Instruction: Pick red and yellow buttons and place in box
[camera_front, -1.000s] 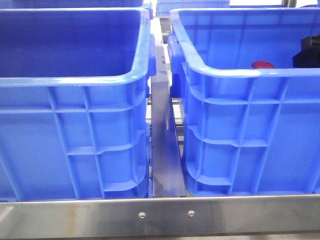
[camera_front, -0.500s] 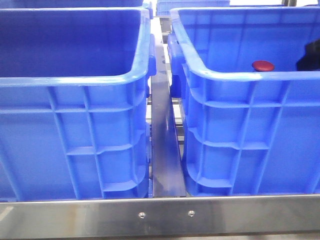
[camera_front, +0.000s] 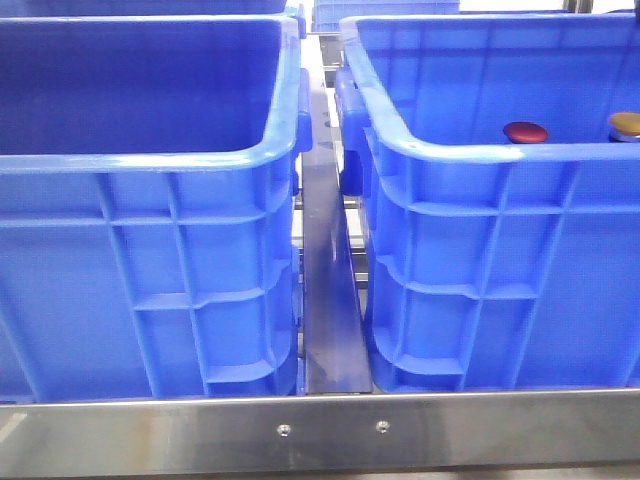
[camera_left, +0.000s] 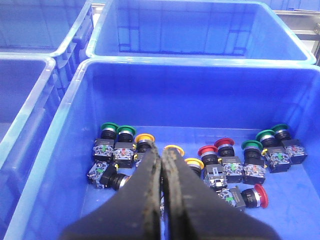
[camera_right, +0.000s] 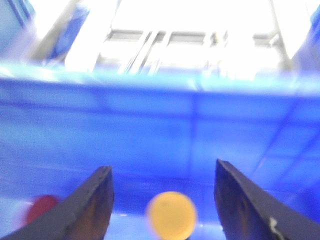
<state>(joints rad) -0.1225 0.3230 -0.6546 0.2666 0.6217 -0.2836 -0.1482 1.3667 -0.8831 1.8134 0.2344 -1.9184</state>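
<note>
While the front view shows only their tops past the near rim, the red button (camera_front: 525, 131) and the yellow button (camera_front: 626, 123) both sit inside the right-hand blue box (camera_front: 480, 150), the yellow one at the picture's right edge and the red one a little to its left, apart from it. Each is a small, smooth, domed cap: one dark glossy red, the other yellow-orange with a pale metal collar beneath.

From the right wrist view, blurred by motion, the right tool (camera_right: 162, 200) stands wide open and holds nothing. The yellow button (camera_right: 171, 215) lies between its two dark fingers, and the red button (camera_right: 41, 208) shows as a smear just outside one finger (camera_right: 92, 207).

From the left wrist view, the left tool (camera_left: 162, 172) is closed, its fingers pressed together with nothing between them, above another blue crate (camera_left: 75, 100) holding a scatter of push-button switches (camera_left: 227, 162) with green, red and yellow caps.
</note>
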